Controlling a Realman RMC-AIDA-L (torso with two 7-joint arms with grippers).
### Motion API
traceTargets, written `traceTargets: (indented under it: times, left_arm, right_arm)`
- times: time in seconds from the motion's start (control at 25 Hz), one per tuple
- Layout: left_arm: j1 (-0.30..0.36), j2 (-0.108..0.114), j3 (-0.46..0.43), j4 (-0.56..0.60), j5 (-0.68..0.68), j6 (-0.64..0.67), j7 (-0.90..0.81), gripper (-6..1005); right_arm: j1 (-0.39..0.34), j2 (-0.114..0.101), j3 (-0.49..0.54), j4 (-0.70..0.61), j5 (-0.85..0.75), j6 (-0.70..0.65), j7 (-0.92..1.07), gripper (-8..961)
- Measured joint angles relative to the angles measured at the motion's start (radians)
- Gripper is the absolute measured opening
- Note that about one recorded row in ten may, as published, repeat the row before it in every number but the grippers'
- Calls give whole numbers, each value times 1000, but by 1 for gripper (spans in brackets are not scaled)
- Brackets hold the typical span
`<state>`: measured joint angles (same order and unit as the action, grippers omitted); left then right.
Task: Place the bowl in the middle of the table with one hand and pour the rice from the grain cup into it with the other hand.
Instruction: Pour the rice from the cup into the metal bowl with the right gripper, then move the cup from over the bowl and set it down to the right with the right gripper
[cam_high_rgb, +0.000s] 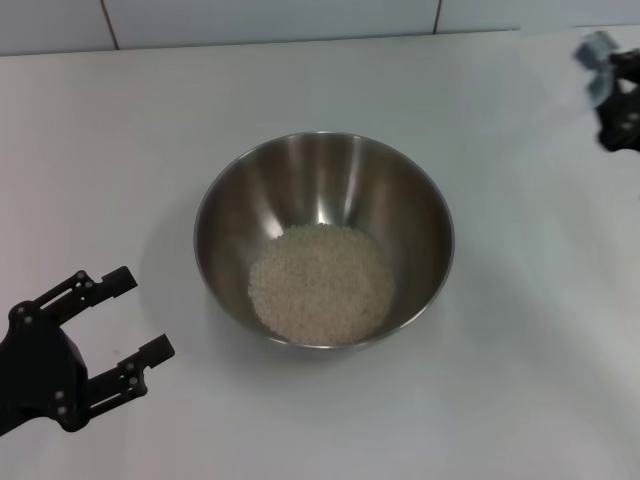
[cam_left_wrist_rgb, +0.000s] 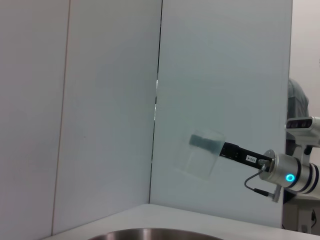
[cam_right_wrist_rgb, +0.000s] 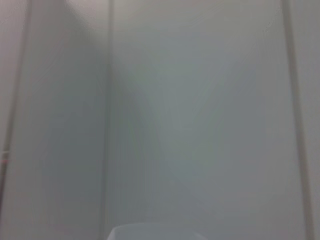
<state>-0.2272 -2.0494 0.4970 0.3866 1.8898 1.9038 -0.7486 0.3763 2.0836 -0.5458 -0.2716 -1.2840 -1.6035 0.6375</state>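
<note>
The steel bowl (cam_high_rgb: 230, 200) stands in the middle of the white table, with a pale mound of rice (cam_high_rgb: 321, 282) on its bottom. Its rim (cam_left_wrist_rgb: 150, 234) also shows in the left wrist view. My left gripper (cam_high_rgb: 143, 313) is open and empty, low over the table to the bowl's near left. My right gripper (cam_high_rgb: 618, 95) is raised at the far right edge, blurred, well away from the bowl. In the left wrist view it (cam_left_wrist_rgb: 202, 143) is shut on the clear grain cup (cam_left_wrist_rgb: 196, 162), which looks empty. The cup (cam_high_rgb: 597, 55) shows as a faint bluish smear in the head view.
A white panelled wall (cam_left_wrist_rgb: 100, 100) stands behind the table. Bare table (cam_high_rgb: 480, 400) surrounds the bowl on all sides. The right wrist view shows only blurred white panels and the clear cup's edge at the bottom.
</note>
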Motion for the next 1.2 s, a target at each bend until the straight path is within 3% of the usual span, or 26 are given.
traceTargets:
  times: [0.16, 0.44, 0.92, 1.2]
  left_arm:
    - [-4, 1, 0, 0, 0, 7, 0, 772]
    - [-6, 2, 0, 1, 0, 17, 0, 772]
    - [-8, 12, 0, 2, 0, 21, 0, 772]
    - [-8, 12, 3, 2, 0, 22, 0, 772]
  right_arm:
    - [-51, 1, 39, 5, 59, 34, -90, 15]
    - [-76, -1, 116, 32, 60, 68, -135, 16]
    - [-81, 1, 118, 40, 62, 74, -135, 18]
    - [-63, -1, 102, 69, 49, 174, -136, 19]
